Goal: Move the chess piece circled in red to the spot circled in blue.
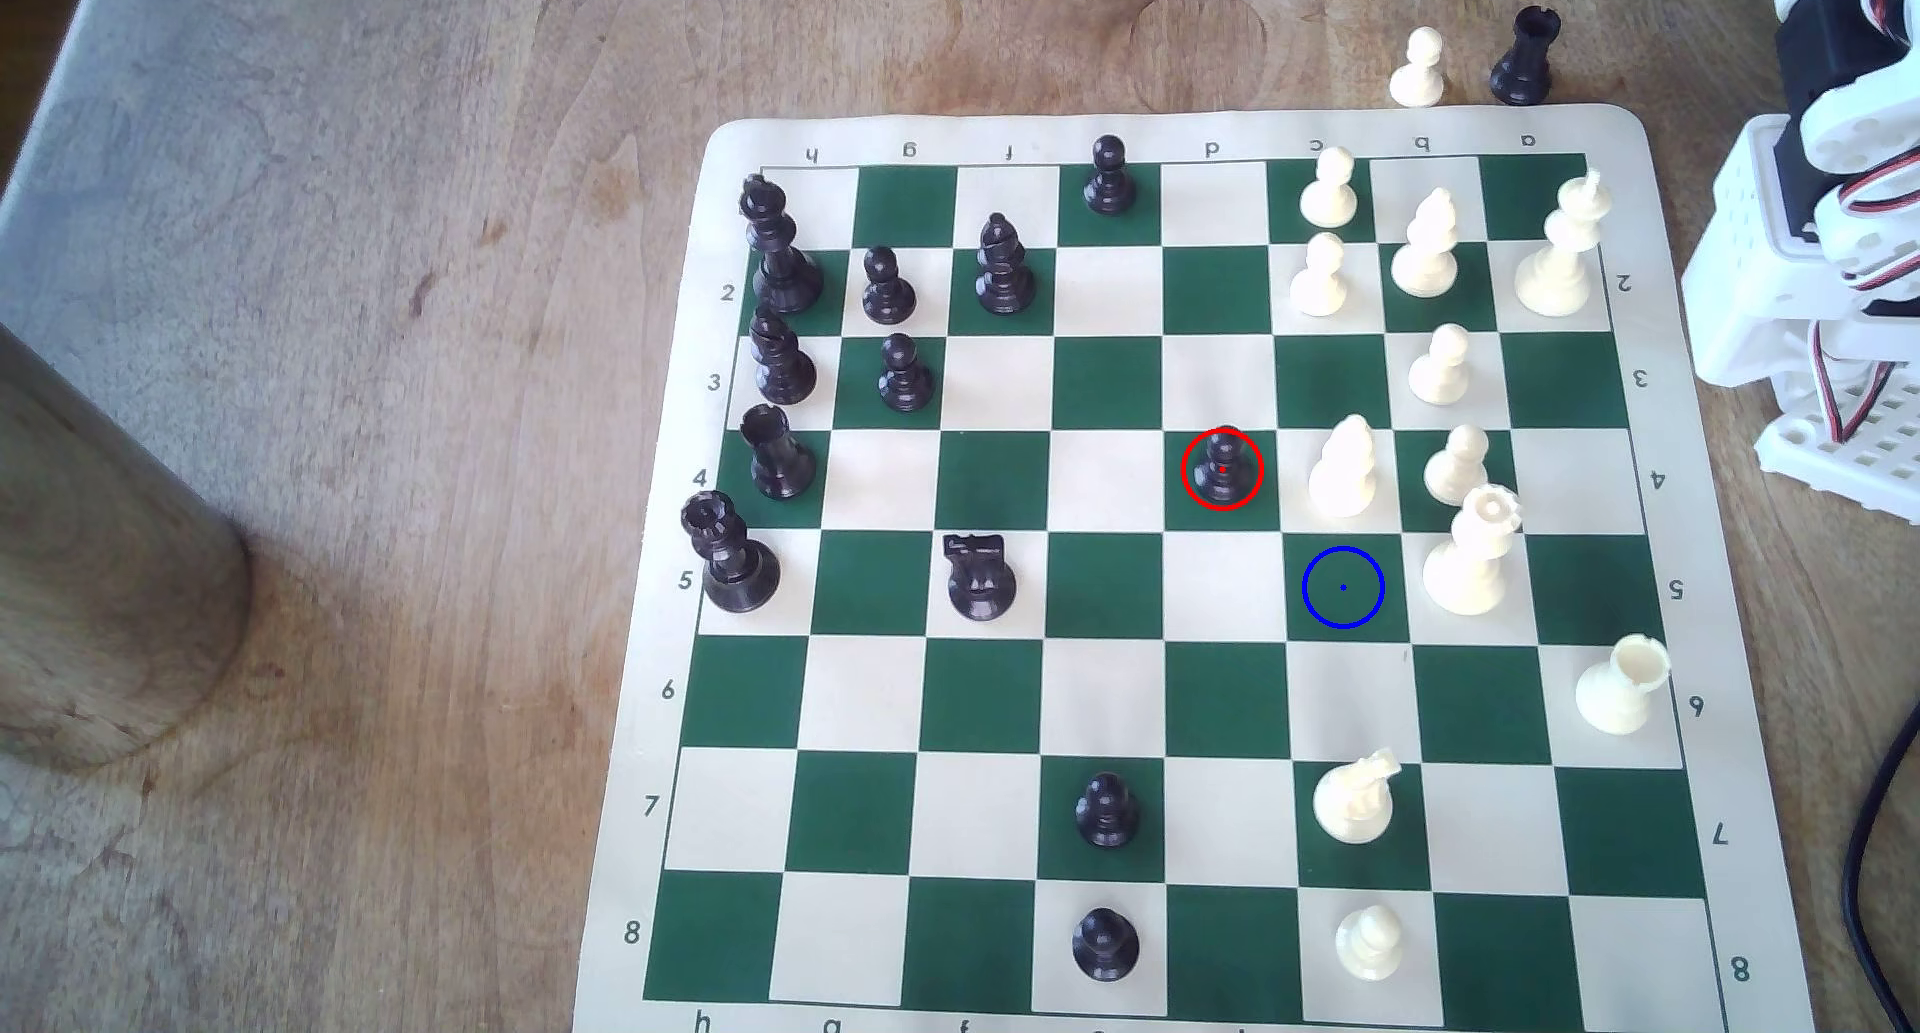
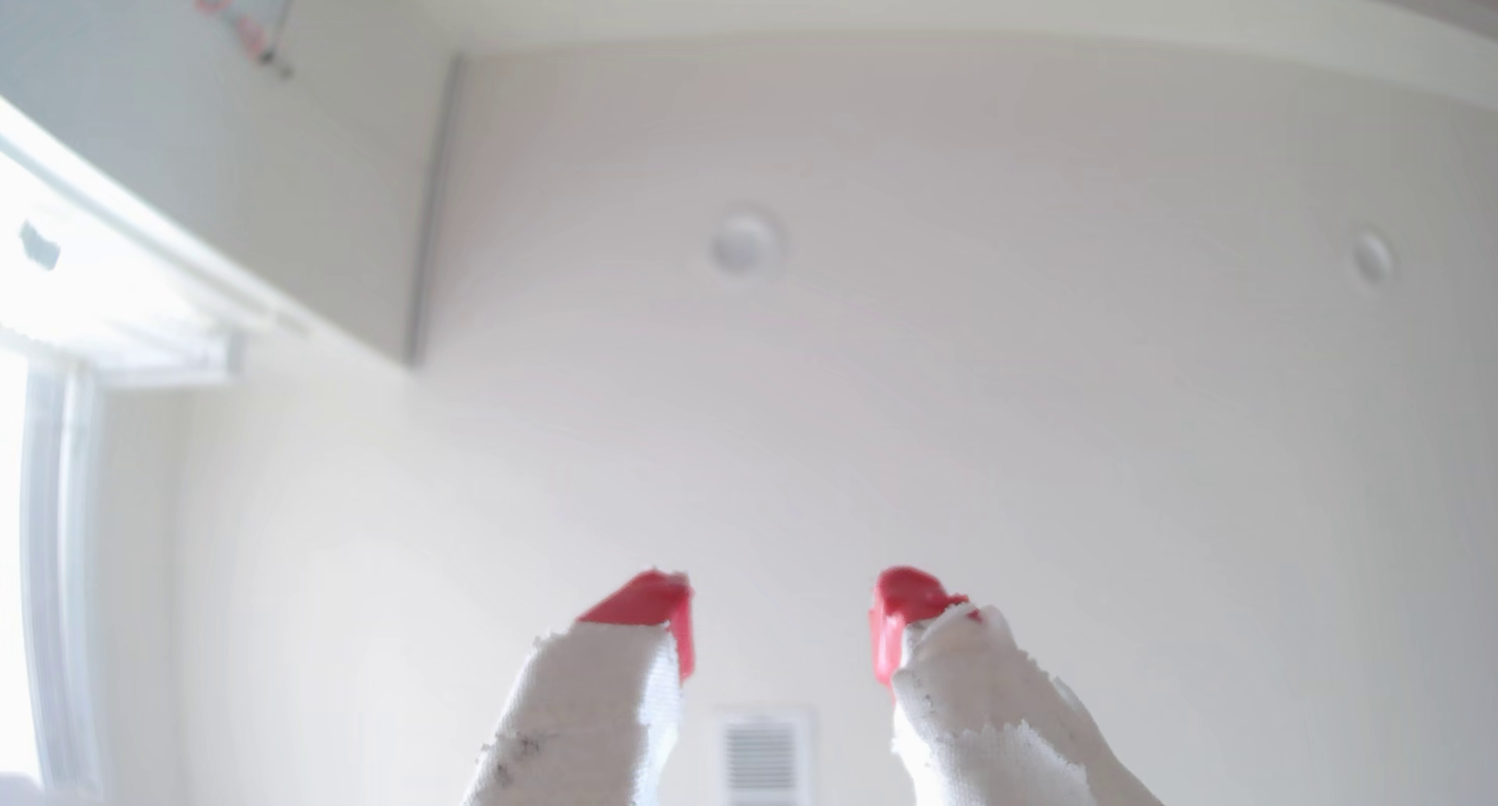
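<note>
The chess piece (image 1: 1222, 466), a small glossy black pawn ringed in red, stands on a dark green square of the board (image 1: 1694, 535) in row 4. The spot (image 1: 1342, 588), a dark green square with a blue ring and centre dot, lies one square diagonally toward the exterior view's lower right and is bare. In the wrist view my gripper (image 2: 782, 611) points up at a ceiling, its red-tipped, white-wrapped fingers (image 2: 648, 611) apart and open, holding nothing. The arm's white body (image 1: 1829, 213) sits folded off the board at the exterior view's right edge.
A white bishop (image 1: 1343, 469) stands right beside the pawn, just above the spot, and a white queen (image 1: 1470, 555) stands to the spot's right. Black pieces crowd the board's left columns, white ones its upper right. A wooden cylinder (image 1: 94, 576) stands at far left.
</note>
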`<action>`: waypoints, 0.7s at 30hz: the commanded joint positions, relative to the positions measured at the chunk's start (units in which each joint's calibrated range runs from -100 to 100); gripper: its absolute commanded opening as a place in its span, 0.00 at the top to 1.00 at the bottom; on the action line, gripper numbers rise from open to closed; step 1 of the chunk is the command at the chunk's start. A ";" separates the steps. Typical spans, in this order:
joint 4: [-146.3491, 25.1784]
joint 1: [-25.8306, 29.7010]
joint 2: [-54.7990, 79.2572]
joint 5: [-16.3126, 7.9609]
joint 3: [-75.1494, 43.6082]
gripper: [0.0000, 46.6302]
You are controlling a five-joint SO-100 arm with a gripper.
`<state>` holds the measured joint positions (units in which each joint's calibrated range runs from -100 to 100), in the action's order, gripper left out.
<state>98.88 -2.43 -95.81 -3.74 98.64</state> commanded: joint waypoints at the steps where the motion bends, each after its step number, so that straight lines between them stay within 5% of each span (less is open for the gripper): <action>1: 0.79 0.99 -0.03 -0.20 1.26 0.74; 9: -14.04 1.14 0.06 -0.20 -2.81 0.74; 21: -77.02 6.93 0.14 -0.59 -29.20 0.76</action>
<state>43.11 1.18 -95.81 -4.03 80.03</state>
